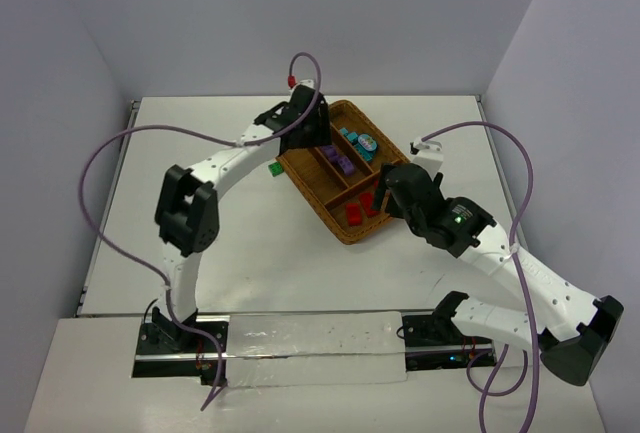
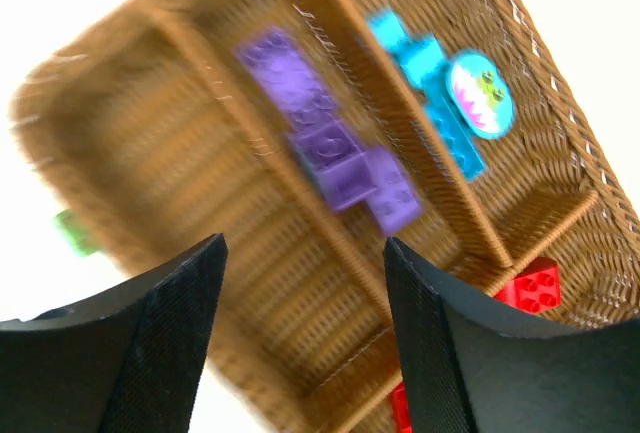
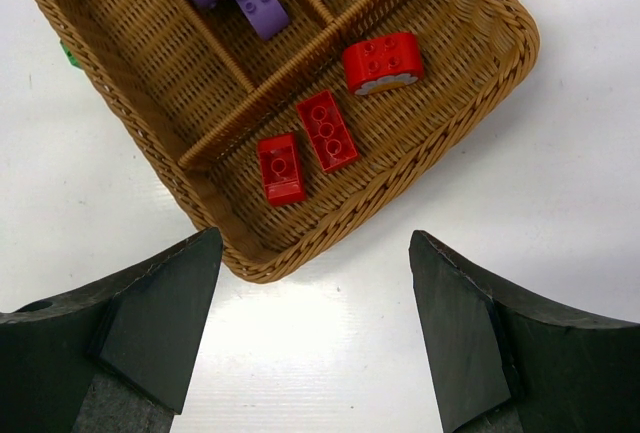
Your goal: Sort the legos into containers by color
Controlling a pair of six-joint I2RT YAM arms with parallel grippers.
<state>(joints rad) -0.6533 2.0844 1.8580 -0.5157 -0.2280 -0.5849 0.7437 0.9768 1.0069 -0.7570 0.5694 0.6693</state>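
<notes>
Green looks like the only colour unsorted, so the step in hand is probably fetching the green brick (image 2: pixel 75 231), which lies on the table (image 3: pixel 560 253) just outside the left rim of the wicker tray (image 3: pixel 520 48). The left tool (image 2: pixel 302 245) hangs spread and empty over the bare outer long compartment. It should clear that rim, close squarely on the brick's flat sides, then release low in this compartment. Nearest the bases, the right tool (image 3: pixel 315 238) hovers spread and empty off the tray's near end, by three red bricks (image 3: pixel 326 131) in the crosswise compartment. Beyond, purple bricks (image 2: pixel 330 153) lie in the middle lane and teal bricks (image 2: pixel 430 83) in the farthest. The rim beside the green brick may crowd one finger.
</notes>
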